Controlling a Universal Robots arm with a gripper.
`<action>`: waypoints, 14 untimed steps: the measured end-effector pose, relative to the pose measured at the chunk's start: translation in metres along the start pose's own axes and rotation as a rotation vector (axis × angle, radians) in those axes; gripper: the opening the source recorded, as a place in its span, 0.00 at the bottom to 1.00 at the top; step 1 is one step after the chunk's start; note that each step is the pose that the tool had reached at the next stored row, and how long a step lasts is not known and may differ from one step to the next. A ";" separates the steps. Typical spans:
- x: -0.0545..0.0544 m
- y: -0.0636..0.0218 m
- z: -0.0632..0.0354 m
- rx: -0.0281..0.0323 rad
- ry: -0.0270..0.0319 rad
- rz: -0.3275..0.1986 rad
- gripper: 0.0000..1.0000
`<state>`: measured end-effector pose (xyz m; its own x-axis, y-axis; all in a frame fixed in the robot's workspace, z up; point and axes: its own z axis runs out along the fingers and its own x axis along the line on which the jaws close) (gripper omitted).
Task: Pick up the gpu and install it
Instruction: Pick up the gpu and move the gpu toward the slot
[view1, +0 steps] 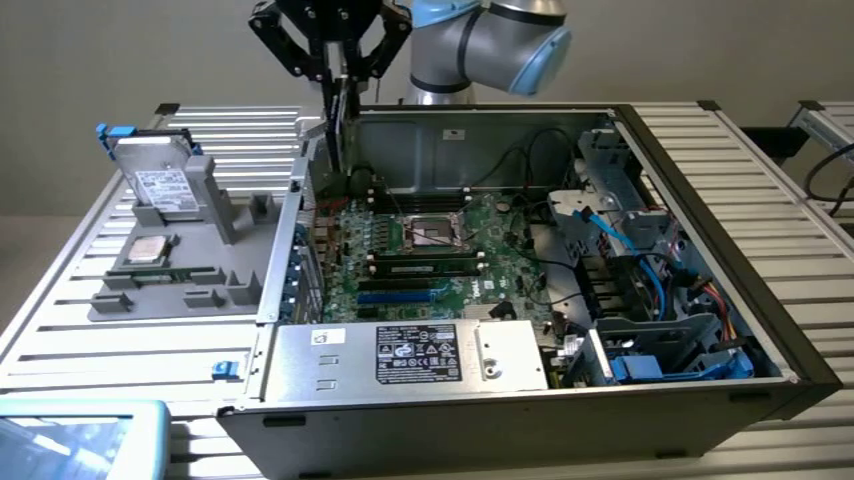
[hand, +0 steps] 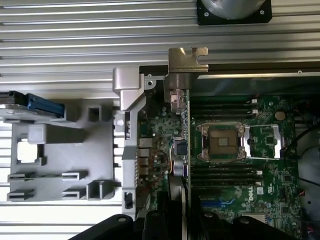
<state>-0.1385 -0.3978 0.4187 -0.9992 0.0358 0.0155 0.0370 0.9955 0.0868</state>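
- The black-fingered gripper (view1: 340, 70) is cut off by the upper edge of the exterior view, so you mostly get the finger linkages. In the wrist view the gripper (hand: 184, 210) is just dark shapes running out of frame.
- The gpu (view1: 342, 120), a thin rectangular card, sits edge-on in the exterior view. It's basically a dark sliver, so its faces are tough to read there. I can't tell if its lower edge touches anything, because it blends into the shadowy case interior.
- The fingers are pinched onto the gpu's upper edge, one on each side. The card hangs upright over the exterior view's left part of the open black metal PC case (view1: 714, 235), above the green motherboard (view1: 441, 270).
- In the wrist view the gpu (hand: 184, 130) runs away from the fingers as a thin line. At the far end is a shiny bent metal bracket (hand: 187, 59), and one side shows greenish board with tiny components.
- Everything sits on a ribbed aluminium table (view1: 747, 150). A grey moulded plastic holder (view1: 200, 290) stands beside the case.
- A silver hard drive with white label (view1: 163, 185) stands upright in the holder, and a narrow green memory stick (view1: 167, 270) stands on its long edge in it.
- A silver power supply box with a black sticker (view1: 414, 355) sits in the near end of the case. Blue cables (view1: 641, 270) snake along the exterior view's right.
- There's a light-blue thing (view1: 80, 440) in the corner, cut off, and I can't make out what it is.
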 end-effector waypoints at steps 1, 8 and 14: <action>-0.003 -0.0004 0.0017 0.0000 -0.0001 0.000 0.28; -0.035 -0.0025 0.0138 0.0000 0.0000 0.000 0.28; -0.058 -0.0053 0.0242 0.0000 0.0000 0.000 0.28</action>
<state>-0.0810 -0.4031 0.3932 -0.9992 0.0357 0.0155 0.0369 0.9955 0.0868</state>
